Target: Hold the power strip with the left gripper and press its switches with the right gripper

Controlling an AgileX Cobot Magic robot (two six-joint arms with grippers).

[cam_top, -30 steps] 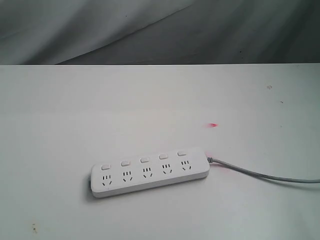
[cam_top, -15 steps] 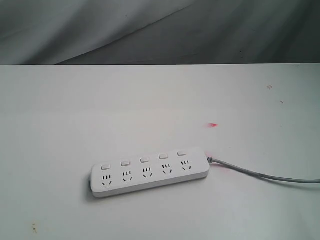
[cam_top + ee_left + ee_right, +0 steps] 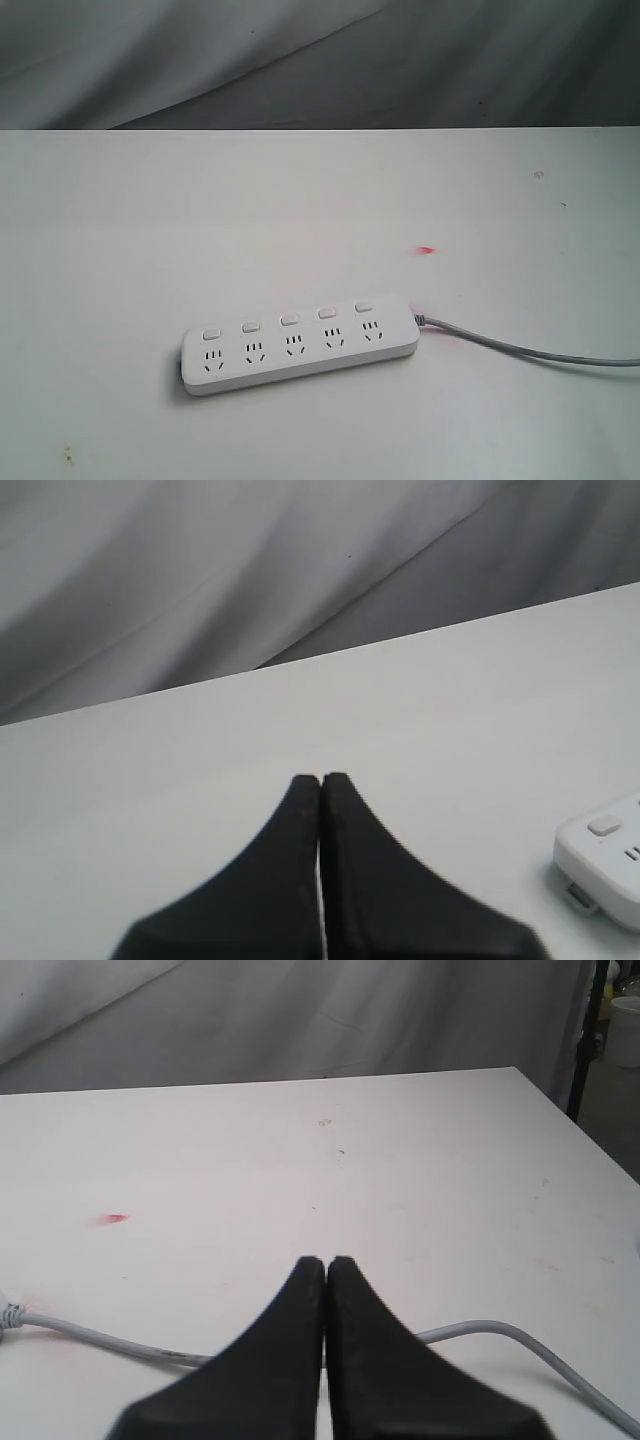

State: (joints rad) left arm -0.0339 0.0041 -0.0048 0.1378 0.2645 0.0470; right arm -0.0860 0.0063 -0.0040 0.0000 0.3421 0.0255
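The white power strip lies flat on the white table, its five small rocker switches in a row along the far side, each above a socket. Its grey cord runs off to the right. Neither gripper shows in the exterior view. In the left wrist view my left gripper is shut and empty above bare table, with one end of the power strip off to one side. In the right wrist view my right gripper is shut and empty above the grey cord.
A small red mark lies on the table beyond the strip. A grey draped cloth hangs behind the table's far edge. In the right wrist view the table's side edge and a dark post show.
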